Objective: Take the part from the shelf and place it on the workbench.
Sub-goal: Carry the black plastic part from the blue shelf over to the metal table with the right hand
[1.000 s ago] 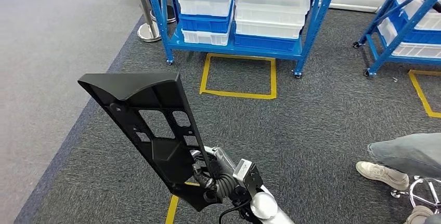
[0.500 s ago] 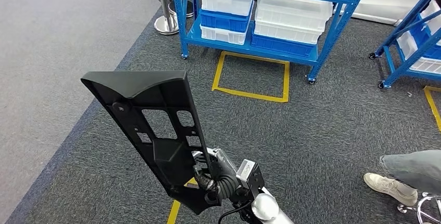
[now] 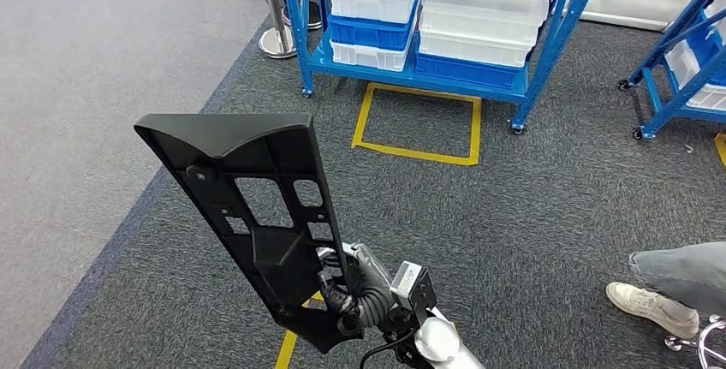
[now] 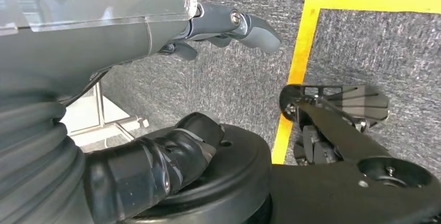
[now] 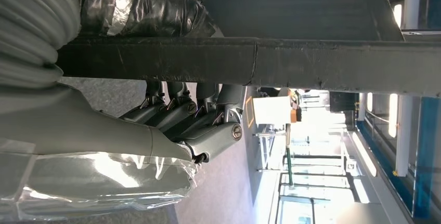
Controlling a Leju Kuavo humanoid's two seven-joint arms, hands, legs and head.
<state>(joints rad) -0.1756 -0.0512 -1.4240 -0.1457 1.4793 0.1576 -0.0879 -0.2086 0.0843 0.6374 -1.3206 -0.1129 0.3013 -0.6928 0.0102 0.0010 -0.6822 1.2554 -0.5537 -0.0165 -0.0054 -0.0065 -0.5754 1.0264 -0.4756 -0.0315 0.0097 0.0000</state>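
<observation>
- Since a second back the whole scene has slid: the blue shelf (image 3: 445,9) sits further right and the seated person's shoe (image 3: 655,307) has drifted toward the edge, so the robot is turning or walking. The part keeps its place before the camera.
- Right robot hand (image 3: 360,288) is clamped on the part (image 3: 252,206), a long black plastic bracket with cut-outs. It grips the narrow lower end, and the wide end stands up and leans away toward the shelf.
- From the right wrist, the fingers (image 5: 200,112) curl up against the part's flat edge (image 5: 291,65), a firm wrap.
- Left robot hand (image 4: 229,26) hangs down over the carpet by a strip of yellow tape (image 4: 296,68). Fingers are loosely apart and hold nothing.
- White and blue bins (image 3: 479,22) stand on the shelf's lower level. A yellow taped square (image 3: 419,125) marks the carpet (image 3: 548,215) just in front of the shelf.
- Step in hand, as I judge it: the carry. The part is off the shelf, and no tabletop can be seen yet.
- Next move calls for turning further until the tabletop comes up, keeping the grip tight since the tall end gives leverage, then lowering the part flat before letting go.
- The person's leg sits well to the shelf's near right, so a wide swing of the part that way could be risky.
</observation>
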